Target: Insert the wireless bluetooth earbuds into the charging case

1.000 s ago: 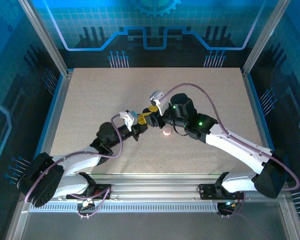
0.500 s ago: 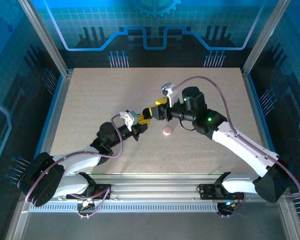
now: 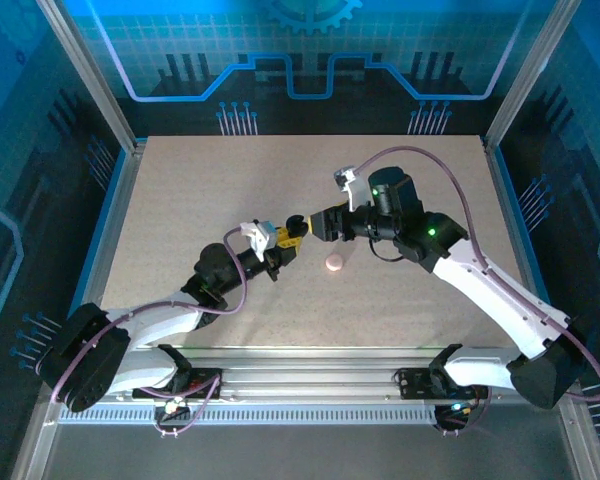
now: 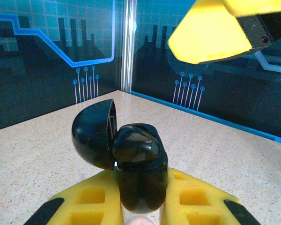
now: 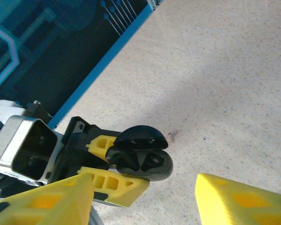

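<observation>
The black charging case [image 4: 139, 178] stands upright with its round lid [image 4: 93, 133] swung open to the left, and my left gripper [image 4: 140, 208] is shut on its body. A glossy black earbud [image 4: 136, 147] sits in the case's top. In the right wrist view the open case [image 5: 145, 164] shows one earbud [image 5: 128, 161] in the left well and a dark right well. My right gripper [image 5: 145, 190] stands open and empty, just off the case. In the top view the left gripper [image 3: 283, 238] and right gripper [image 3: 312, 226] almost meet at mid-table. The other earbuds are out of view.
A small pale pink round disc [image 3: 333, 264] lies on the speckled table [image 3: 200, 190] just below the right gripper in the top view. A yellow finger [image 4: 210, 33] of the right gripper hangs above the case in the left wrist view. Blue-lit walls and metal posts ring the table.
The right arm has drawn back to the right and its gripper has pulled away from the case. The left gripper has kept the case in place.
</observation>
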